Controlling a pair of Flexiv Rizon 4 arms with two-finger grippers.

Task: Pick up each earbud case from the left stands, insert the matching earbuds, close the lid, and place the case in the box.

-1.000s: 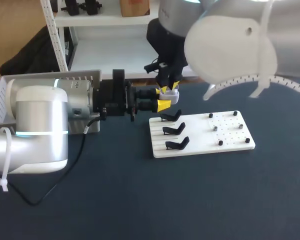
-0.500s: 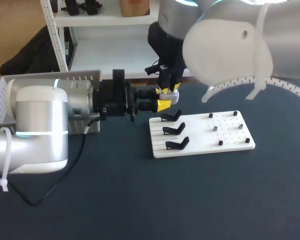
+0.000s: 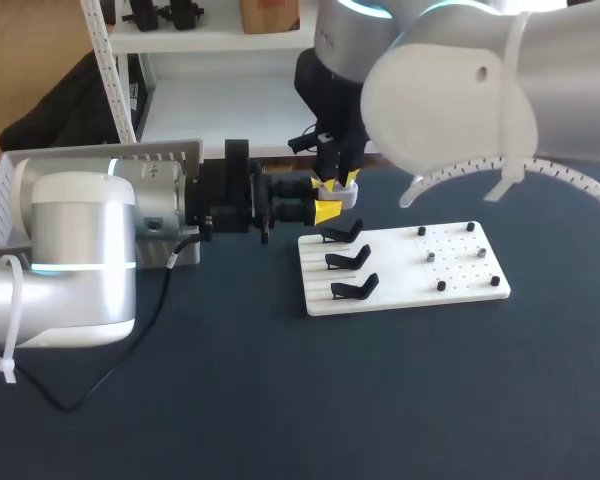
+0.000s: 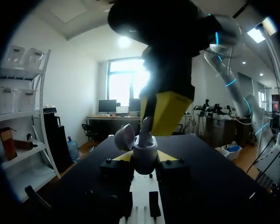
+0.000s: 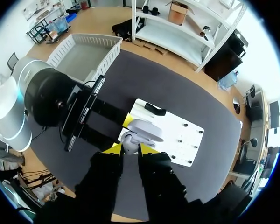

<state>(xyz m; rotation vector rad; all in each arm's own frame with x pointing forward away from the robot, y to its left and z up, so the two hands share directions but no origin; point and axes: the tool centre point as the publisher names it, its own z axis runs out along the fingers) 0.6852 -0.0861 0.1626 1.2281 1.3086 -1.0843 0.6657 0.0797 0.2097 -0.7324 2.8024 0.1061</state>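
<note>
Lowering right end effector (image 3: 338,183) onto case (image 3: 337,198).

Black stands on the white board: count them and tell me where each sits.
3, in a row along the white board's left side: far stand, middle stand, near stand. All are empty; none seems hidden.

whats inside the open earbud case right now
The earbud case, lid swung open, sits in the left gripper. The right gripper is down on its open top and blocks the inside; from above it is too small to tell whether any earbud is in.
</note>
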